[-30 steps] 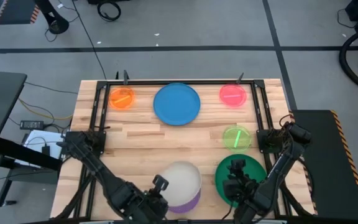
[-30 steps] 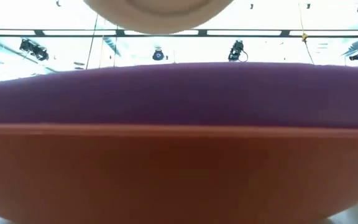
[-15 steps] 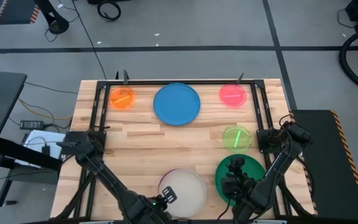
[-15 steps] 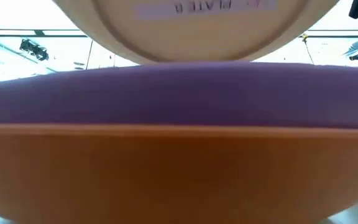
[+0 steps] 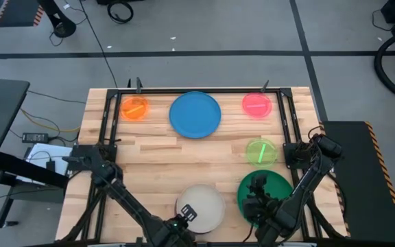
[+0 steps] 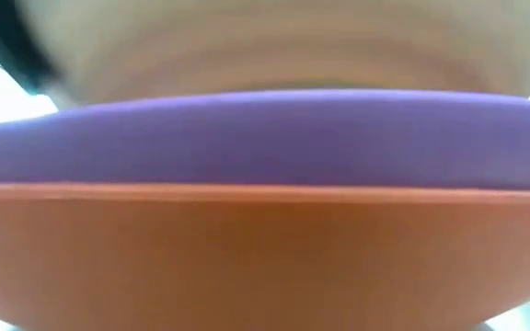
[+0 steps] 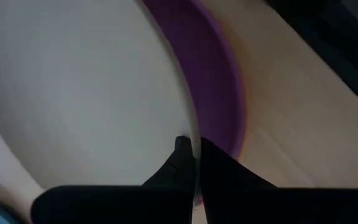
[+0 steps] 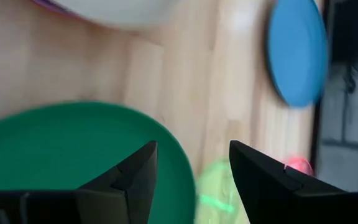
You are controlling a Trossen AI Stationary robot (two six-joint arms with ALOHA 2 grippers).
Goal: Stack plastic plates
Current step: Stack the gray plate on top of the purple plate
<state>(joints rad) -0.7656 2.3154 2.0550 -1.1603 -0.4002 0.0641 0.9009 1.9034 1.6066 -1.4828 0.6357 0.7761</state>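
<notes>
The cream plate (image 5: 202,205) sits over the purple plate (image 6: 265,138), which lies on the orange-red plate (image 6: 265,257), near the table's near edge. My left gripper (image 5: 186,217) is at the cream plate's near rim, shut on it. My right gripper (image 8: 193,163) hovers open over the dark green plate (image 5: 271,193), touching nothing. The blue plate (image 5: 195,114), small orange plate (image 5: 134,108), pink plate (image 5: 256,104) and lime plate (image 5: 260,151) lie flat on the wood. No teal plate shows. My left gripper pinches the cream plate's near rim (image 7: 188,127) between its two fingers, coming from the table's near side. The plate (image 7: 86,93) lies low over the purple plate (image 7: 222,93), covering most of it; whether it rests on it, I cannot tell.
A black frame (image 5: 108,123) runs along the table's left, far and right sides. Bare wood (image 5: 170,158) lies in the middle between the far row of plates and the near stack.
My left gripper has moved down, keeping its hold. The cream plate has come down from a raised position to just over the purple plate, which it now almost hides from above.
</notes>
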